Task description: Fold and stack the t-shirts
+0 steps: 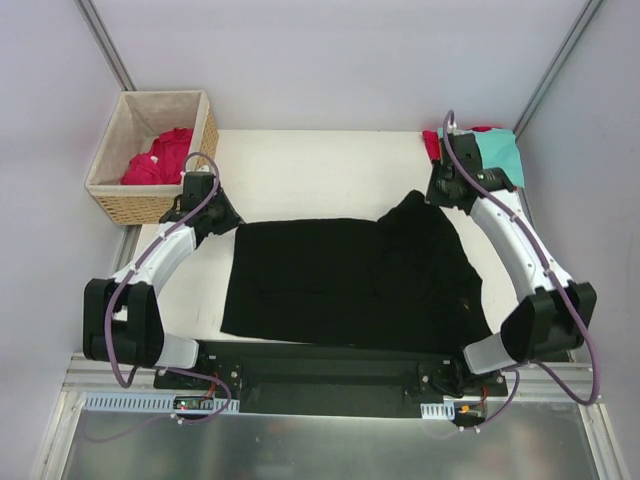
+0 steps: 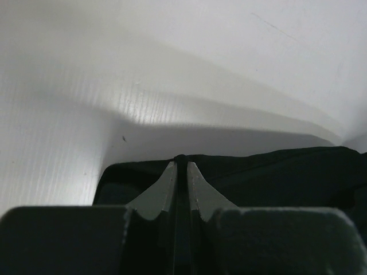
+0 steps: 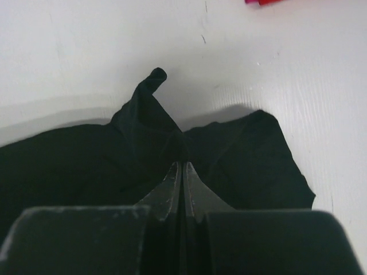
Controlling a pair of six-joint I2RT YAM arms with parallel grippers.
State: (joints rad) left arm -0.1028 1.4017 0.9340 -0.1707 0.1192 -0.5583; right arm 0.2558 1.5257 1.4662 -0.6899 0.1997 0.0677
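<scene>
1. Only the overhead view shows the whole layout. A black shirt (image 1: pixel 340 285) is spread over the middle of the white tabletop (image 1: pixel 320 165). A basket (image 1: pixel 112 200) stands at the far left corner. A red shirt (image 1: pixel 432 143) and a teal shirt (image 1: pixel 497 152) lie touching each other at the far right corner.
2. That view shows where each arm reaches but not how the jaws stand. The two wrist views show this up close.
3. In the left wrist view, the left tool (image 2: pixel 180 163) has its fingers (image 2: pixel 164 188) almost together. A thin fold of the black shirt's edge is pinched between the tips. From above, this tool sits at the shirt's far left corner, which is held up above the tabletop.
4. In the right wrist view, the right tool (image 3: pixel 182 166) is clamped fully shut on a bunch of the black shirt. The cloth rises to a peak at the tips, and a narrow tab of fabric sticks up just beyond them. A sliver of red shows at the top edge of this view. From above, the shirt's far right part is gathered into a point at this tool.
5. The left wrist view takes in only black cloth and bare tabletop.
6. Count:
   - There are two arms and two tools, and both tools grip the same black shirt.
   - There is one basket, holding a crimson heap (image 1: pixel 158 160). I cannot tell how many shirts make it up.
   - One red and one teal shirt are at the far right corner.
</scene>
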